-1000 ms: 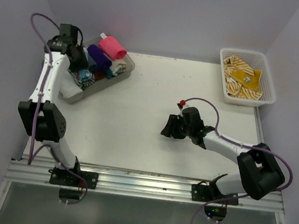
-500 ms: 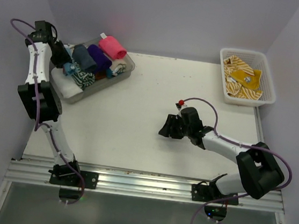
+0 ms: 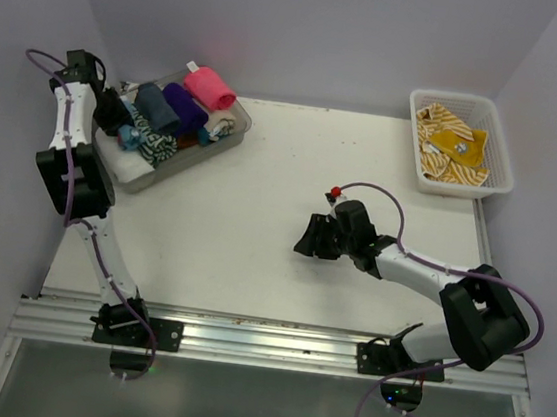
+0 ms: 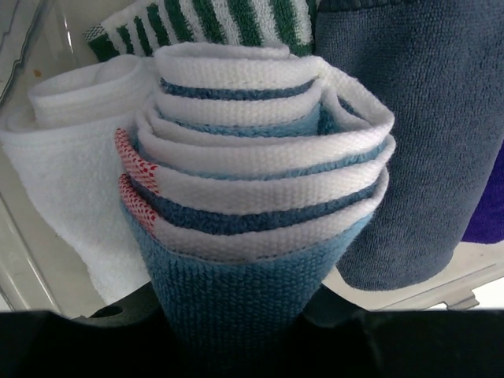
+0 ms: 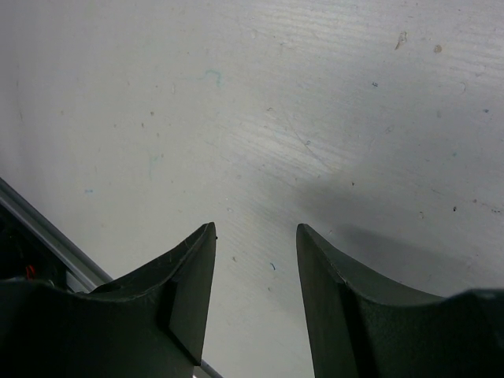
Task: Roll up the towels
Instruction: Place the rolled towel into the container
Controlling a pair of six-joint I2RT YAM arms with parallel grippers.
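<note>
A rolled blue and white towel (image 4: pixel 252 197) fills the left wrist view, its end coming out from between my left gripper's (image 4: pixel 236 323) jaws, which are shut on it. From above, that gripper (image 3: pixel 118 118) is at the left end of the clear tray (image 3: pixel 236 123). The tray holds rolled towels: hot pink (image 3: pixel 210 87), purple (image 3: pixel 184 107), dark blue-grey (image 3: pixel 154 109), green-and-white striped (image 3: pixel 157 147) and white (image 4: pixel 71 165). My right gripper (image 3: pixel 307 240) stands open, low over the bare table (image 5: pixel 315 118), with nothing between its fingers (image 5: pixel 189 291).
A white lattice basket (image 3: pixel 503 166) at the back right holds loose mustard-yellow striped towels (image 3: pixel 452 143). The tray sits at the table's back left corner, close to the walls. A metal rail (image 3: pixel 264 338) runs along the near edge.
My left arm has come down at the tray's left end, with the blue roll in its jaws. The right gripper has crept slightly left.
</note>
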